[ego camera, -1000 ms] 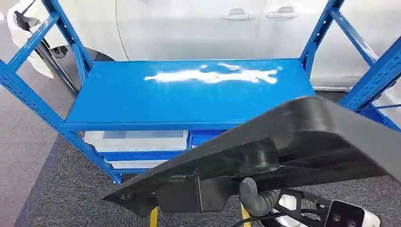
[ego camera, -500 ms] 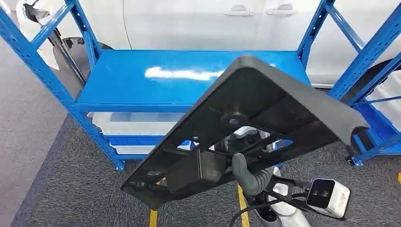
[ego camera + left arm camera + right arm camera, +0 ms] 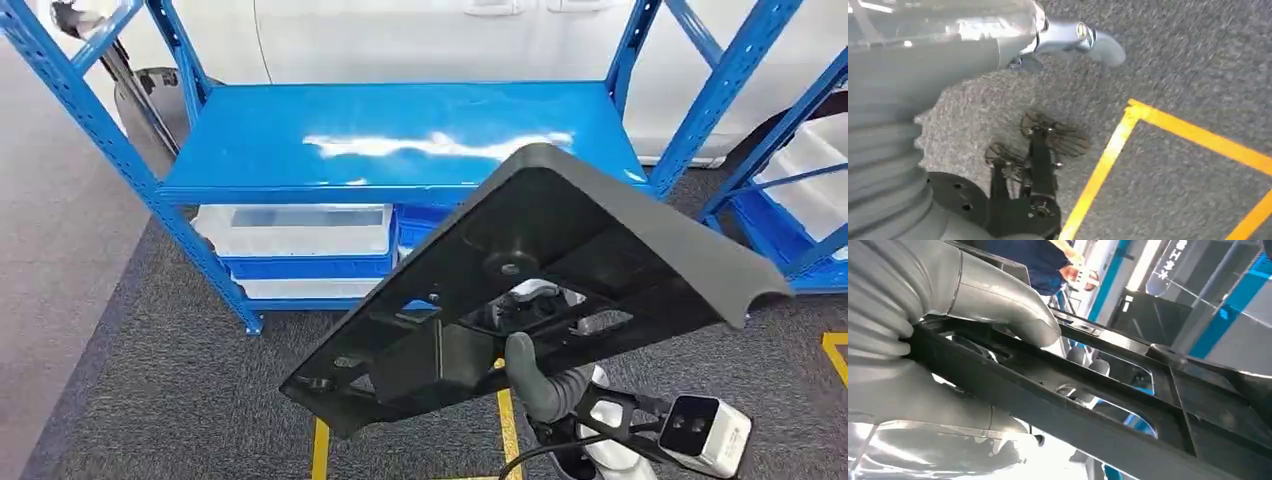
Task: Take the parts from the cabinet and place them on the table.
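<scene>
Panel (image 3: pixel 560 250): black plastic part, tilted, held up in front of blue rack (image 3: pixel 400 140), above carpet; rack's top shelf bare.
R hand (image 3: pixel 963 315): gripping panel's edge, thumb over a rib, fingers under.
L hand (image 3: pixel 998 30): over carpet (image 3: pixel 1198 60) w/ yellow tape (image 3: pixel 1108 160); holds nothing, thumb stuck out.

A large black plastic part (image 3: pixel 560 250), a flat moulded panel with ribs, cut-out openings and a rounded, down-curled far corner, is held up in the air and tilted, its far end raised. It hangs in front of the blue cabinet (image 3: pixel 400 140), apart from its shelf, gripped from below by the right hand (image 3: pixel 988 325)
</scene>
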`<action>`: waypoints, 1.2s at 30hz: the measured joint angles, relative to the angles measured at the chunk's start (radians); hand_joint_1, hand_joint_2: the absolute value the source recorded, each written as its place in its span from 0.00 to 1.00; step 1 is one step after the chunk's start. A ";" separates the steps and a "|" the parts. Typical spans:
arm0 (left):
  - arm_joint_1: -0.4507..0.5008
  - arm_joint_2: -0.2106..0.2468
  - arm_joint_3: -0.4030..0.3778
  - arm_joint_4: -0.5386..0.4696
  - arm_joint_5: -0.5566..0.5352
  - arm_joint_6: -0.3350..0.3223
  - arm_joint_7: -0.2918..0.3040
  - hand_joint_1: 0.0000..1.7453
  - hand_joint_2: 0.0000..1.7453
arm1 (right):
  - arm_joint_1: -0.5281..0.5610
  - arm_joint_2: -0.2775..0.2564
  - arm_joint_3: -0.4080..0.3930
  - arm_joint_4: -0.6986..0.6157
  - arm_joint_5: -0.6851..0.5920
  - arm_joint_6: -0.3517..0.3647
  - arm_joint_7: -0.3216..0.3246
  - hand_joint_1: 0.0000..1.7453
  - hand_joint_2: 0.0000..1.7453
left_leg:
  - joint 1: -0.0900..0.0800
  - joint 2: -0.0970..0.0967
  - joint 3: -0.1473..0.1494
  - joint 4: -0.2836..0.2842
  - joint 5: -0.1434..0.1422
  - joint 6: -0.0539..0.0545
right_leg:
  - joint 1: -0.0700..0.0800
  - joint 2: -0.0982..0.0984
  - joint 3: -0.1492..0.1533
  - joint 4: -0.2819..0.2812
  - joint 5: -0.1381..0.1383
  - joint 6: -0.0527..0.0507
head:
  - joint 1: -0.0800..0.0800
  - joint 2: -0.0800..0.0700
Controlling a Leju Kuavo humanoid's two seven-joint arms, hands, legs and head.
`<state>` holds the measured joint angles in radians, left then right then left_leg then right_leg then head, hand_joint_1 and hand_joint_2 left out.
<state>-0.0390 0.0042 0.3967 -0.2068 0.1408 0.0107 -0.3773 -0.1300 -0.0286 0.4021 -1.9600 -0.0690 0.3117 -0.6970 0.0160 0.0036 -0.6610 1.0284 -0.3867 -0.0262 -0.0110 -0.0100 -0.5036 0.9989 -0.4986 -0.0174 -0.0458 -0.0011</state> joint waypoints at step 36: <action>0.000 -0.024 0.027 0.000 -0.006 0.035 0.029 0.00 1.00 | 0.018 0.053 -0.050 -0.047 -0.035 0.139 0.000 1.00 1.00 | -0.003 0.003 -0.009 0.284 -0.231 -0.004 | 0.004 0.028 -0.075 0.005 0.058 -0.007 | 0.000 0.000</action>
<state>-0.0393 -0.0202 0.4242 -0.2071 0.1347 0.0454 -0.3483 -0.1121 0.0240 0.3521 -2.0069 -0.1038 0.4506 -0.6973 0.0125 0.0069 -0.6700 1.3123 -0.6176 -0.0298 -0.0066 0.0181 -0.5790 1.0043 -0.4404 -0.0241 -0.0454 -0.0011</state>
